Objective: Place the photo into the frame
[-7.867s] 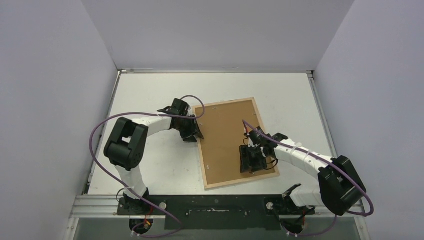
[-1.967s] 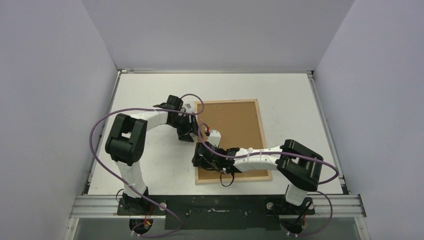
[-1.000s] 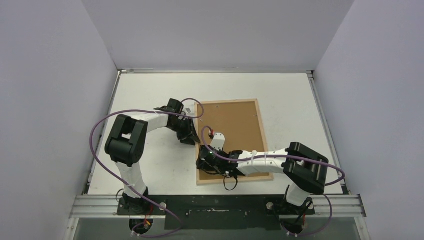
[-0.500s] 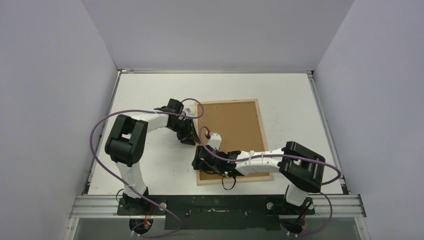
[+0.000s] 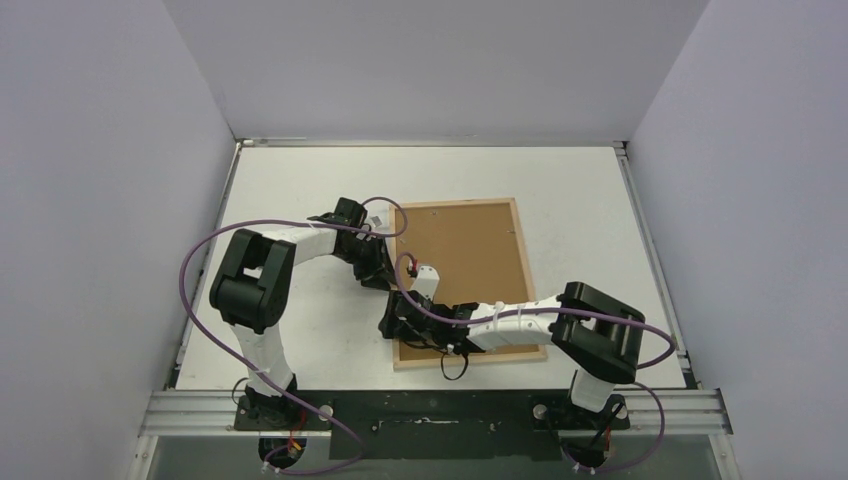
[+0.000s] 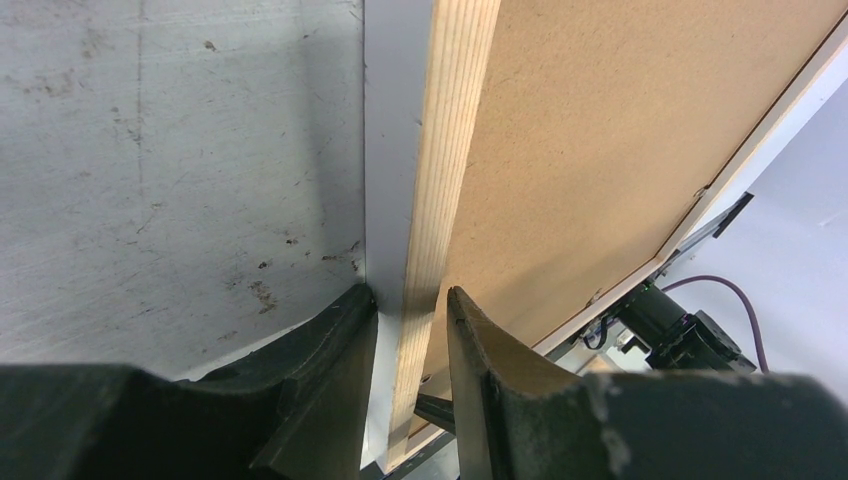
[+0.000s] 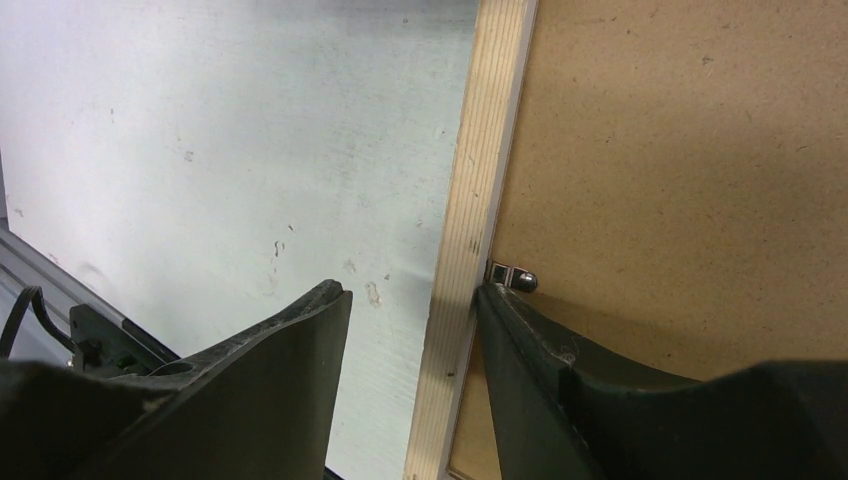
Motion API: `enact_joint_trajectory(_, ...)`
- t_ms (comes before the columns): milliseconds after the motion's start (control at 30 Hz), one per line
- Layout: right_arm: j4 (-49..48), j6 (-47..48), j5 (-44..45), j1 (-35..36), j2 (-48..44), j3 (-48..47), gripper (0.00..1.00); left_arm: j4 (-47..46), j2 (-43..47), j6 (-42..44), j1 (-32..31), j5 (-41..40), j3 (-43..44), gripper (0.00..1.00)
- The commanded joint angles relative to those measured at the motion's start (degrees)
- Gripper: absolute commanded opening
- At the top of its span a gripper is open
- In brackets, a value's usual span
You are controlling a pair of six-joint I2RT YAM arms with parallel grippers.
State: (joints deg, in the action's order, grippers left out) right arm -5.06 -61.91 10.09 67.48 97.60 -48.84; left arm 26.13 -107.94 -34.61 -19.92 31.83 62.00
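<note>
The frame [image 5: 528,270] lies back-up on the table, its pale wood rail [image 6: 440,180] around the brown backing board [image 5: 470,250]. The photo is hidden. My left gripper [image 5: 385,275] sits at the frame's left rail. In the left wrist view it [image 6: 410,300] is shut on that rail, one finger on the white outer side and the other over the board. My right gripper [image 5: 395,325] is near the frame's near-left corner. It [image 7: 412,290] stands open astride the rail [image 7: 485,180]. One finger hangs over the bare table, and the other's tip is at a small metal tab [image 7: 510,277].
The white table [image 5: 300,180] is scuffed and walled in on three sides. A metal mounting rail [image 5: 430,410] with both arm bases runs along the near edge. Purple cables loop off both arms.
My right gripper has shifted far leftward to the frame's near-left corner. The left gripper and the frame have stayed put.
</note>
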Motion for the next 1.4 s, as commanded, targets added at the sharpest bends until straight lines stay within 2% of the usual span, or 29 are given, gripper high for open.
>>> enact_joint_trajectory(0, 1.7, 3.8, 1.8, -0.1, -1.5, -0.9, 0.51, 0.7, -1.0, 0.8, -0.6, -2.7, -1.6, 0.31)
enact_joint_trajectory(233, 4.9, 11.7, 4.1, 0.5, -13.9, -3.6, 0.53, 1.8, 0.5, 0.9, 0.2, -0.6, 2.3, 0.34)
enact_joint_trajectory(533, 11.9, 14.6, 14.9, -0.6, -28.7, 1.2, 0.53, 0.7, 3.1, -1.9, 3.9, 4.9, 9.5, 0.66)
enact_joint_trajectory(700, 11.7, 14.2, 17.4, -4.1, -32.3, 3.9, 0.54, 2.0, 1.5, -0.7, 6.5, 3.1, 15.6, 0.73)
enact_joint_trajectory(833, 10.5, 14.5, 13.2, -9.5, -30.2, 2.9, 0.54, 5.5, -4.2, 4.0, 6.8, -3.5, 22.6, 0.73)
enact_joint_trajectory(933, 10.0, 15.1, 9.7, -13.3, -26.2, 0.3, 0.53, 6.5, -8.6, 6.0, 6.8, -4.6, 28.0, 0.71)
enact_joint_trajectory(1133, 3.7, 14.0, -0.4, -20.2, -13.9, -5.4, 0.5, 5.2, -12.9, 7.0, 7.1, -7.0, 32.6, 0.62)
enact_joint_trajectory(1267, -1.9, 12.6, -7.3, -23.3, -3.2, -11.0, 0.49, 1.8, -14.0, 5.9, 8.1, -3.2, 31.9, 0.5)
enact_joint_trajectory(1367, -5.2, 11.2, -9.6, -24.7, 4.0, -14.8, 0.45, -1.9, -13.8, 4.1, 8.5, -0.4, 29.8, 0.47)
